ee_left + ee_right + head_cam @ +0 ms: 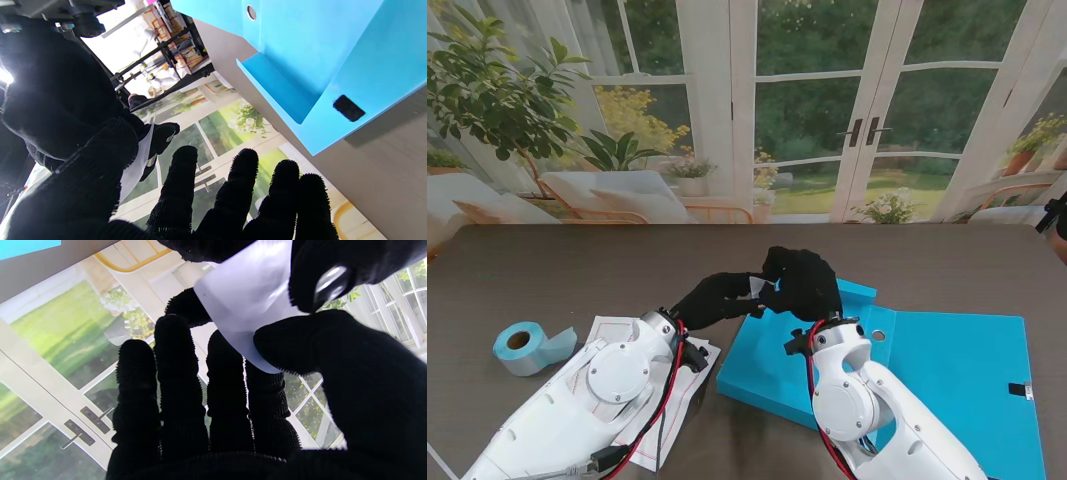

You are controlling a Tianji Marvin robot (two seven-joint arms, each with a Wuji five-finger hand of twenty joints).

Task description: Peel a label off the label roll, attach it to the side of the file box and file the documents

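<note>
1. Both robot hands meet over the middle of the counter (547,265). The left robot hand (715,297) reaches in from the left and the right robot hand (805,281) from the right, so that they touch above the far left corner of the blue file box (927,370).
2. A small white label (757,288) sits between them. In the right wrist view, the right robot hand pinches the label (247,303) between thumb and a fingertip, its other fingers (180,373) held straight and close together.
3. In the left wrist view, the left robot hand's thumb also presses against the label (136,166) while its four fingers (247,186) stand spread and free, so both hands seem to share the grip.
4. The file box lies open and flat on the counter, directly under and to the right of the hands; its long axis runs left to right. The right robot hand is nearer to it.
5. The label roll (525,348) rests at the near left, well apart, beside the white documents (677,385) under the left arm.
</note>
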